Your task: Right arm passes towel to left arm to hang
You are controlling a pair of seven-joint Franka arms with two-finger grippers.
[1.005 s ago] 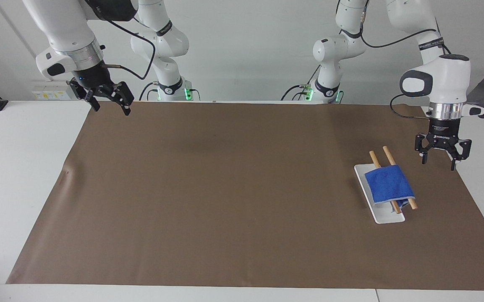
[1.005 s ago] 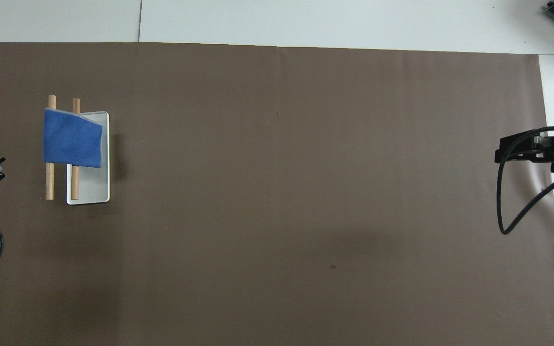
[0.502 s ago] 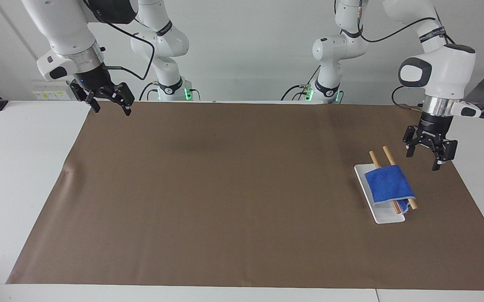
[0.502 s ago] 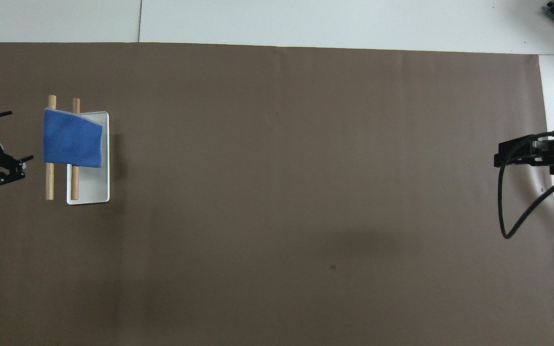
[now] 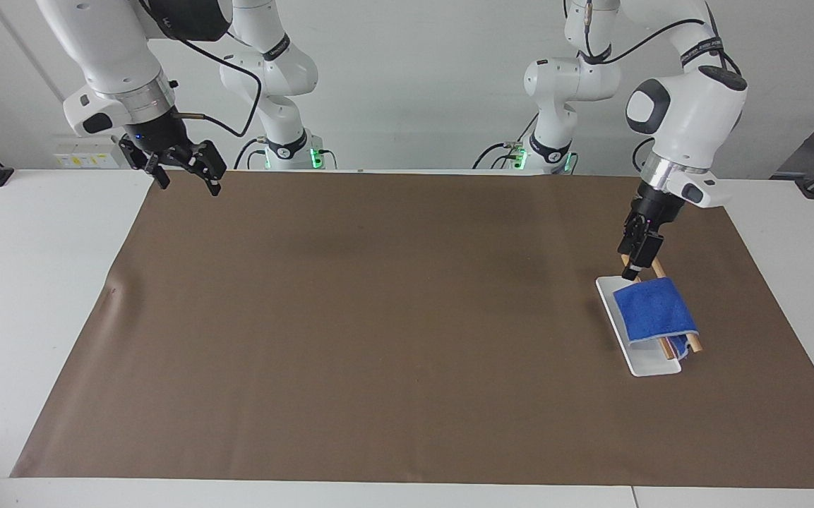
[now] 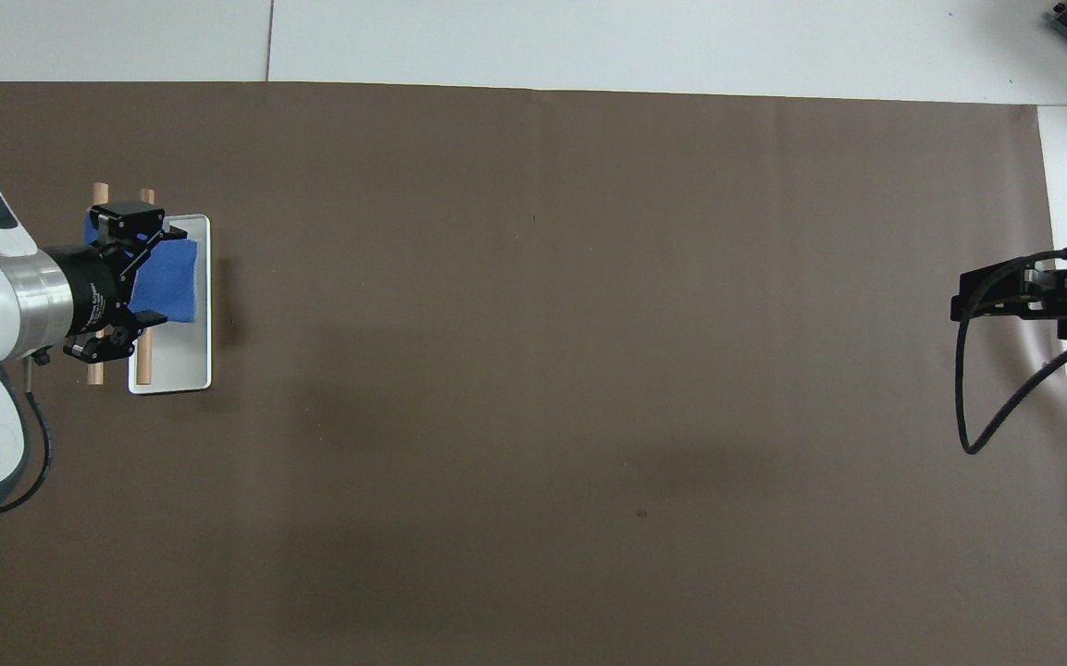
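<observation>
Left gripper (image 6: 146, 274) fingers spread, holding nothing, tilted over towel (image 5: 654, 309) and two wooden rods (image 5: 691, 343). Towel (blue, folded) draped across rods above white tray (image 5: 650, 367), toward left arm's end of brown mat (image 5: 378, 317) on counter (image 5: 32, 282). Right gripper (image 5: 182, 168) fingers spread, holding nothing, waiting over mat edge at right arm's end.
</observation>
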